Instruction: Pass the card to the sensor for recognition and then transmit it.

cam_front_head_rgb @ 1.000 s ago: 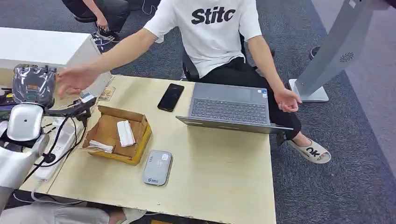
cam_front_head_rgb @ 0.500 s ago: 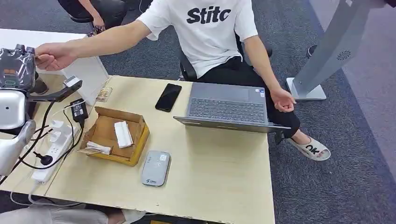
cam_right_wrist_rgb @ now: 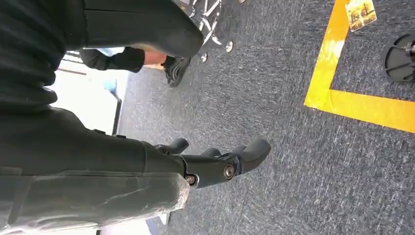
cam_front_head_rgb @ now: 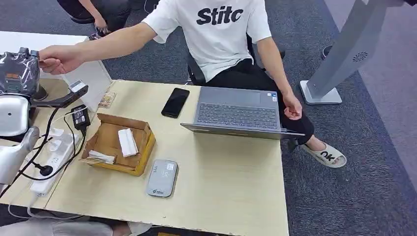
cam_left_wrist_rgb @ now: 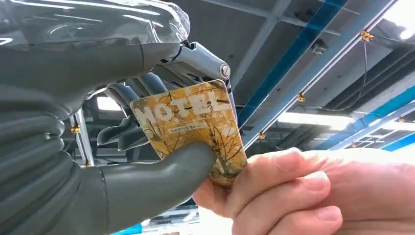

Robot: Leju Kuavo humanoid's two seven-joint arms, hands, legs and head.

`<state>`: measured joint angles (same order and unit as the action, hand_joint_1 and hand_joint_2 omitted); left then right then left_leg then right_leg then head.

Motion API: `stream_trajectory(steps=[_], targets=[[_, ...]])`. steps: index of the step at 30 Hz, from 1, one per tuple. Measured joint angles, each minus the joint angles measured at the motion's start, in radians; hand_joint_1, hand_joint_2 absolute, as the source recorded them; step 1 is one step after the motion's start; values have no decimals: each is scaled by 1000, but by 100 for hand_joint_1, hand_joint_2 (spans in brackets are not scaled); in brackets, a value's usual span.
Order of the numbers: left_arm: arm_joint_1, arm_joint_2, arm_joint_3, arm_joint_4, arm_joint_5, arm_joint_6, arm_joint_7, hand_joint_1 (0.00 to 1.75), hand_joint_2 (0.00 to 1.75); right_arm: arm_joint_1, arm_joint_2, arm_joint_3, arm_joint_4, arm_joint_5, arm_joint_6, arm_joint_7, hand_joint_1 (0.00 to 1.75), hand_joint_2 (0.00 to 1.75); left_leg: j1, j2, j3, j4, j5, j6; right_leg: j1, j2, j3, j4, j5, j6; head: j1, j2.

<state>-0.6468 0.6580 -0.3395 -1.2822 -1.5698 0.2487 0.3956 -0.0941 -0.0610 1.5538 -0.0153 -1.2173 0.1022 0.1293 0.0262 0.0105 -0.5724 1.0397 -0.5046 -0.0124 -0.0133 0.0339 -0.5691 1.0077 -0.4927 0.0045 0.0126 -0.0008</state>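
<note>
Left wrist view: glossy rectangular card (cam_left_wrist_rgb: pixel 195 129) between left hand (cam_left_wrist_rgb: pixel 147 147) fingers

- The left hand (cam_left_wrist_rgb: pixel 147 147) is raised at about nine o'clock in the head view (cam_front_head_rgb: pixel 17 73) — thumb and darker fingers letting go of the card (cam_left_wrist_rgb: pixel 193 129).
- The right hand (cam_right_wrist_rgb: pixel 215 164) hangs low above the floor — fingers loosely apart, holding nothing.

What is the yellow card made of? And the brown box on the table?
The card looks like glossy printed plastic: stiff, flat, with rounded corners, held by a person's fingers as the left robot hand lets go. The box looks like plain matte cardboard, brown with folded flaps.
</note>
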Motion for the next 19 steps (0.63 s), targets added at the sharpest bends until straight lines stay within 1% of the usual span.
stream_trajectory(steps=[2,7,9,19], targets=[[-2,-3,1,3,0,9,2,0,175,1,0,0,-2,0,0,0,0,175,0,0,0,0,0,0,0,0,0,0,0,0,0,0],[-1,-20,23,3,0,60,5,0,175,0,0,0,-2,1,0,1,0,175,0,-6,-1,0,0,0,0,-7,1,0,0,0,0,0],[4,-38,45,2,0,79,-10,0,175,-1,0,0,-3,1,0,1,0,175,0,-8,0,0,0,0,0,-8,2,0,0,0,0,0],[50,-93,150,2,15,99,-82,0,175,1,0,0,-7,3,0,-2,0,175,0,-8,0,0,2,1,0,-9,3,0,0,0,0,0]])
